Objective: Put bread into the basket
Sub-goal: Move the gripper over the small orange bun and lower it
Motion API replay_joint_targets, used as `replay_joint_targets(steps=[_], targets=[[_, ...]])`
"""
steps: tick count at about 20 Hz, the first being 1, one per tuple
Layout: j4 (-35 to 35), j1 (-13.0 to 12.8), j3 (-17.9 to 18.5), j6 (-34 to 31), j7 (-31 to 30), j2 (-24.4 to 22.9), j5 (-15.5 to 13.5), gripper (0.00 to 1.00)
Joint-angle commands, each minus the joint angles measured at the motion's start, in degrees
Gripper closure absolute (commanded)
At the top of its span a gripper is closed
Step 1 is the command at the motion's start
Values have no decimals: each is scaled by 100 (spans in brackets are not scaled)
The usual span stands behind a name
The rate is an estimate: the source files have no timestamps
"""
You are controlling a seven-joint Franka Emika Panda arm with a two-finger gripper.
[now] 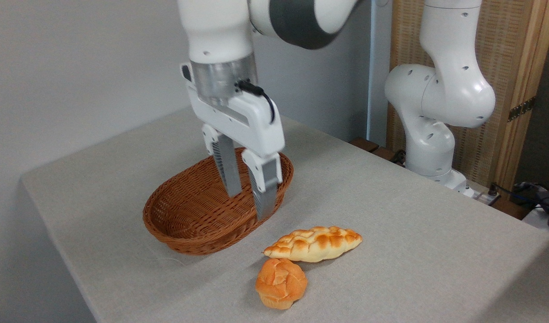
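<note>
Bread for the basket not yet moved; progress judged at the very start, with approach, grasp, carry and release all left to do. Grey cloth-covered table [413,233] bearing everything, with a white arm base [429,148] standing at its far right edge. Oval wicker basket [176,215], reddish-brown, resting left of centre, nothing seen inside. Gripper [250,202] hanging in front of the basket's right end as seen by the camera, fingers apart with a clear gap between them, holding nothing, well above the cloth. Braided loaf [313,243], pale yellow and pointed, lying just right of the basket, not the target by the look of it. Bread [281,283], a small round orange-brown bun with a cracked top, sitting at the near edge of the table, just in front of the loaf and perhaps touching it, apart from the basket and well below and to the right of the fingertips. Likely care needed: closeness of bun and loaf, so a descent that clears the loaf.
</note>
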Motion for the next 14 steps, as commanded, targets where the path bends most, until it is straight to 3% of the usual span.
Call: replay_joint_targets(steps=[1, 4, 11, 14], targets=[[-168, -8, 323, 151, 481, -62, 14, 0], [-238, 1, 473, 160, 710, 8, 31, 0], [-668, 9, 631, 1082, 754, 219, 40, 0], [-704, 18, 710, 1171, 746, 333, 31, 0]])
